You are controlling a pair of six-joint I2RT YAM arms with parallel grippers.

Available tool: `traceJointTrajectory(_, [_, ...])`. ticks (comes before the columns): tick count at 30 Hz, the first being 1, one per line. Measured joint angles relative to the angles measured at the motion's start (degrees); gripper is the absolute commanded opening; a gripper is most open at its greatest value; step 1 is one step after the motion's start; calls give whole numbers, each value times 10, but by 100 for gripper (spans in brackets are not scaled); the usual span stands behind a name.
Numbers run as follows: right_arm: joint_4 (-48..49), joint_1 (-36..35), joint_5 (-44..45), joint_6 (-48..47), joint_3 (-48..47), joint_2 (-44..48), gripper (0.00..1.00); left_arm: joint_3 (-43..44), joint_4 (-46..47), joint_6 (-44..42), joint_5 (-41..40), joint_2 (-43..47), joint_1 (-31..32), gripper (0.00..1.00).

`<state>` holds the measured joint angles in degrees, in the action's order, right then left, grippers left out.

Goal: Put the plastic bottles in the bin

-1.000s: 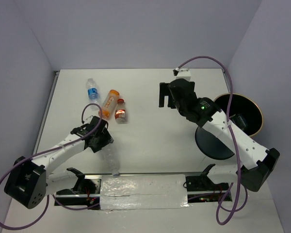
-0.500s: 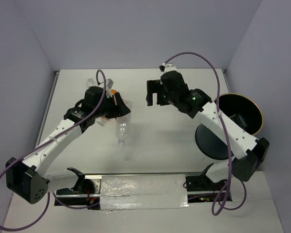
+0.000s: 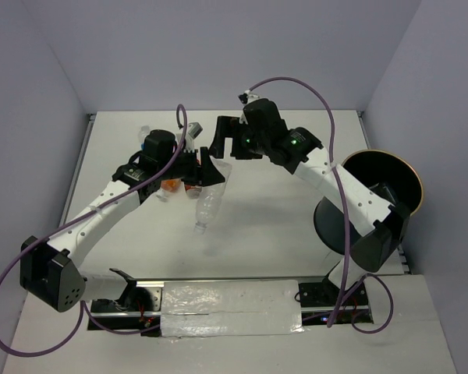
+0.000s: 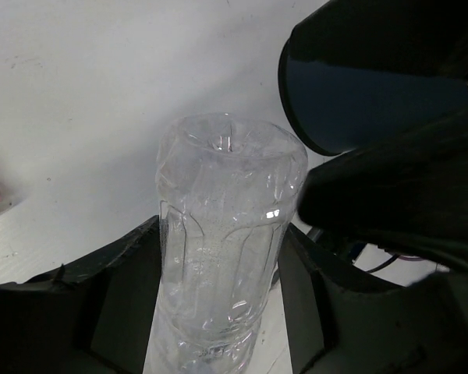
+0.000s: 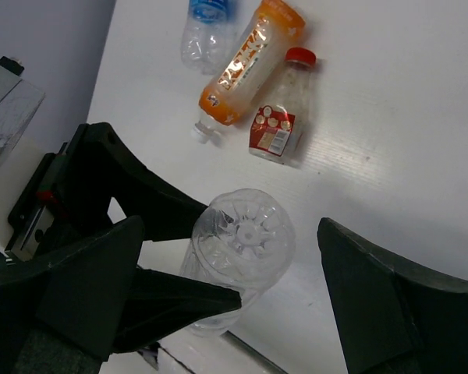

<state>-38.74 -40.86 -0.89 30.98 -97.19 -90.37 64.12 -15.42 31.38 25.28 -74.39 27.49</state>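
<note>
Left arm: my left gripper is closed on the plain clear bottle. In the left wrist view both fingers press the ribbed sides. The bottle hangs clear of the table and casts a shadow on it. It is tilted, with the cap end pointing down toward the near edge and the base raised toward the far side.

Right arm: my right gripper has its fingers spread wide and holds nothing. It sits just beyond the raised base of the plain clear bottle. In the right wrist view the moulded base faces the camera and sits between my two fingers, apart from both.

On the table, far left:
- The blue-labelled bottle, the orange bottle and the red-labelled bottle lie on their sides in a close cluster.
- The orange bottle lies between the other two.
- From the top view my left arm covers most of this cluster.

Bin: at the table's right edge, well apart from both grippers. Its tan rim is visible, and my right arm crosses in front of it.
</note>
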Motion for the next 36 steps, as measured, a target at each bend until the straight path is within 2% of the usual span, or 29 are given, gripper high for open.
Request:
traceJointTrajectory(13, [59, 6, -21, 108, 115, 6, 99, 0, -9, -13, -1, -1, 0, 66])
traceJointTrajectory(15, [78, 6, -28, 123, 135, 15, 92, 0, -10, -13, -1, -1, 0, 66])
traceJointTrajectory(16, [88, 6, -32, 130, 143, 19, 82, 0, -9, -13, -1, -1, 0, 66])
traceJointTrajectory(18, [105, 7, -45, 140, 151, 22, 74, 0, -9, -14, -1, -1, 0, 66])
traceJointTrajectory(19, [114, 6, -54, 145, 154, 22, 65, 0, -9, -14, -1, -1, 1, 67])
traceJointTrajectory(21, [131, 7, -65, 152, 162, 22, 58, 0, -9, -14, -2, -1, 1, 68])
traceJointTrajectory(22, [136, 9, -69, 156, 165, 22, 49, 0, -10, -14, -2, -1, 1, 69])
traceJointTrajectory(23, [145, 10, -74, 157, 170, 22, 45, 0, -11, -14, -5, -1, 1, 71])
traceJointTrajectory(25, [152, 11, -79, 159, 174, 22, 35, 0, -13, -16, -10, -1, 1, 86])
traceJointTrajectory(27, [155, 11, -80, 164, 176, 22, 34, 0, -14, -17, -10, -1, 0, 99])
traceJointTrajectory(31, [139, 12, -61, 158, 171, 22, 33, 2, -15, -15, -7, -1, 0, 99])
traceJointTrajectory(36, [68, 9, 38, 130, 138, 22, 32, 25, -16, -14, -7, -12, 0, 99])
